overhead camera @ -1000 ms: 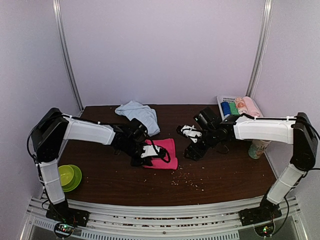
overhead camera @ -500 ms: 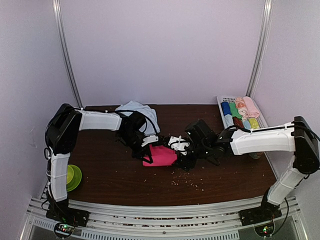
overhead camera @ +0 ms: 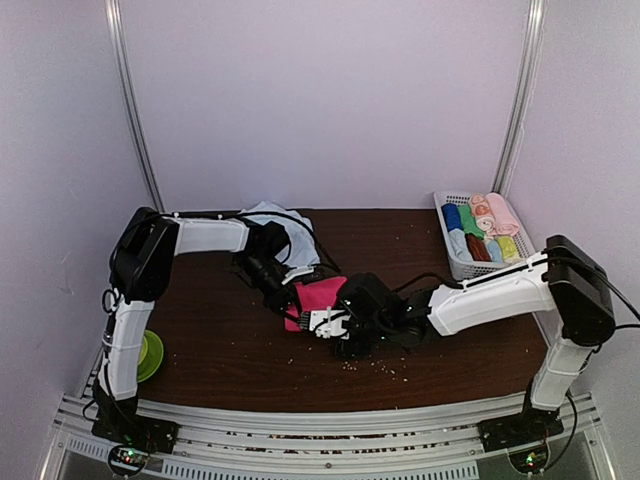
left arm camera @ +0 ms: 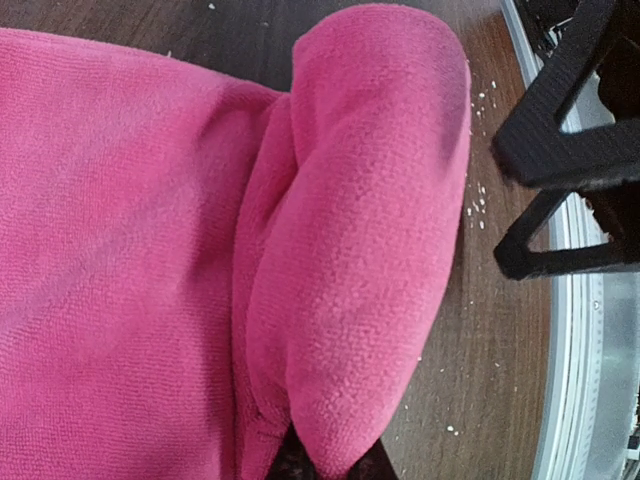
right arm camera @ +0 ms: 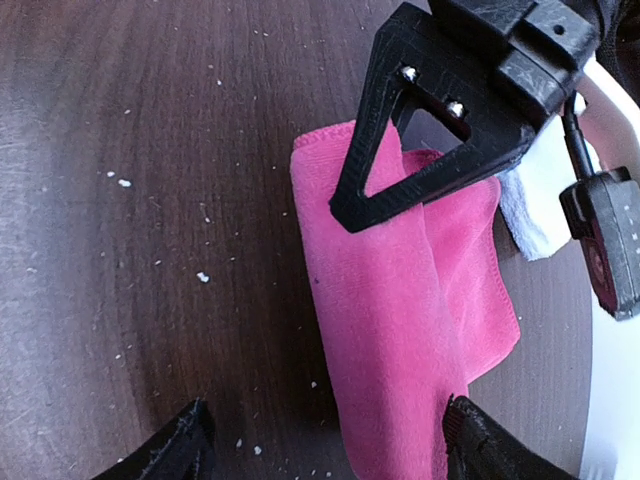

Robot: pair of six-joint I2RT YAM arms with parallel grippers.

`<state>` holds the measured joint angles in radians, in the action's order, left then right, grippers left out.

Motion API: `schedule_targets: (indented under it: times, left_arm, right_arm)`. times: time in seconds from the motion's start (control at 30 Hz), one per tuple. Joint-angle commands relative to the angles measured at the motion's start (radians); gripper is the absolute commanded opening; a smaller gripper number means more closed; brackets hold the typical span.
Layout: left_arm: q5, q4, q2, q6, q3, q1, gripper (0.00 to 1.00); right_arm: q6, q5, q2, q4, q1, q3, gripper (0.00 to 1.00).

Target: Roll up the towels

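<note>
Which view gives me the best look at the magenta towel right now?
Right wrist. It shows part of the magenta towel, one edge folded up and the rest flat on the table, with the left gripper clamped at its far end. Left wrist shows only a close-up of the fold; top external shows a small, partly hidden patch.

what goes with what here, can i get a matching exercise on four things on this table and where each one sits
Things:
1. pink towel
2. light blue towel
3. white basket
4. green bowl

Places or states:
a. crumpled at the back of the table
b. at the near left edge
c. mid-table, partly folded over on itself
d. far right corner, holding small rolls

Pairs: 1-c, 2-a, 3-d, 4-b
</note>
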<state>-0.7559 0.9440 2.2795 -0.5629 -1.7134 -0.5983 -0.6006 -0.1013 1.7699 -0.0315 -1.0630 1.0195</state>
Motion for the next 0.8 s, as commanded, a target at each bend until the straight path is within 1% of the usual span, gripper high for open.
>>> schedule_targets:
  times: [0.0,0.2,0.47,0.6,0.73,0.77]
  left_arm:
    - [0.034,0.061,0.056,0.002,-0.017,0.025,0.00]
    - [0.027,0.083,0.063,-0.002,-0.027,0.029,0.00]
    - [0.004,0.124,0.086,-0.017,-0.056,0.033,0.00]
    - [0.001,0.124,0.084,-0.018,-0.055,0.035,0.00]
    - [0.004,0.124,0.078,-0.026,-0.051,0.038,0.02]
    - [0.005,0.124,0.077,-0.029,-0.048,0.039,0.03]
  right_arm:
    - [-0.053,-0.134,0.069,0.000,-0.015,0.090,0.78]
    - [-0.065,-0.189,0.138,-0.018,-0.016,0.152,0.75]
    - [-0.052,-0.193,0.209,-0.120,-0.016,0.222,0.62]
    - [-0.030,-0.194,0.234,-0.169,-0.015,0.248,0.51]
    - [-0.004,-0.188,0.259,-0.218,-0.010,0.281,0.29]
    - [0.001,-0.188,0.264,-0.223,-0.009,0.285,0.27]
